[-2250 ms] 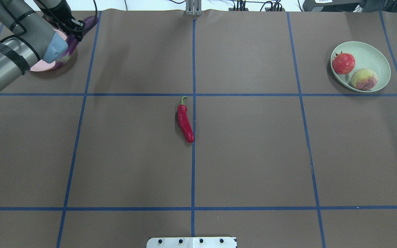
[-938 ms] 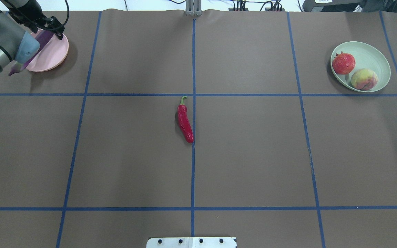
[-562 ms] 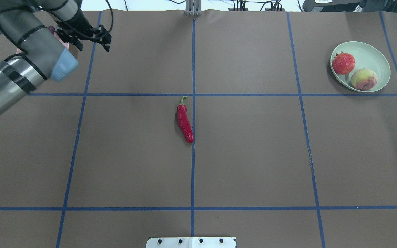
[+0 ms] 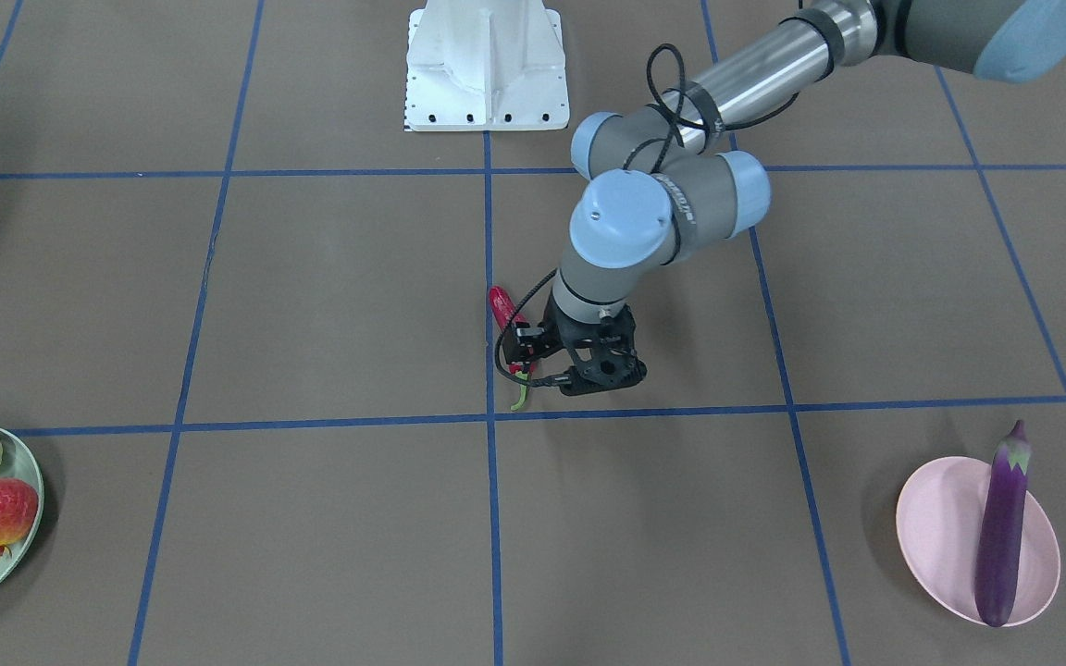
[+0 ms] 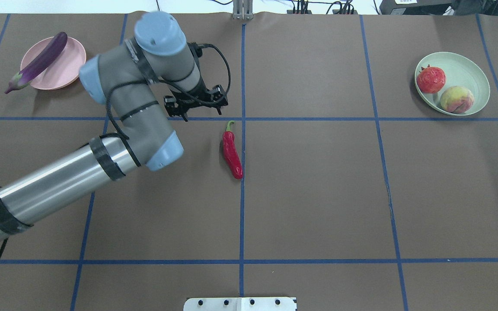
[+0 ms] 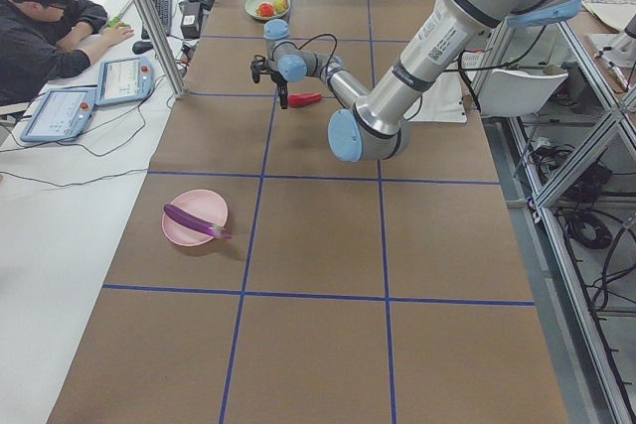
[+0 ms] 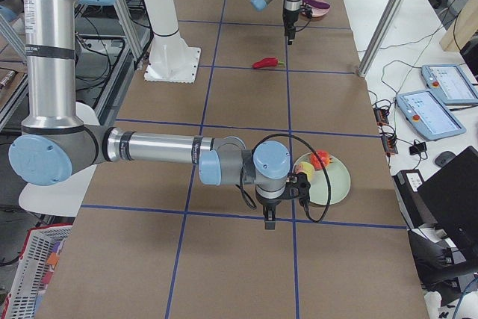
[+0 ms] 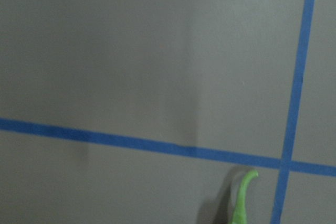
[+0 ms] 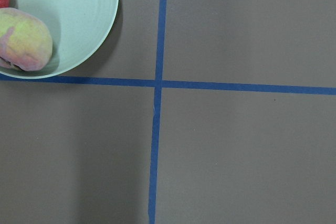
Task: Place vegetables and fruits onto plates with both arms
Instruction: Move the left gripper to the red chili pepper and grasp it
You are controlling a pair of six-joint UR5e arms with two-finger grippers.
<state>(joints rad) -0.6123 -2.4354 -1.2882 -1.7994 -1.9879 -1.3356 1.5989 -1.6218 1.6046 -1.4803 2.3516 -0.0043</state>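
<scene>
Chili (image 5: 232,153) lengthwise beside centre tape line (image 5: 241,216), green stem (image 5: 230,125) at far end; left pincer (image 5: 197,113) wide, empty

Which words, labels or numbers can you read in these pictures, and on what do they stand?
No text is readable in any view.
Dark print on the left arm: too small to read.
Screens of the tablets: too small to read.

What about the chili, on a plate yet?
No, the chili lies on the bare table by the centre tape line; the pink plate holds only the eggplant.
</scene>
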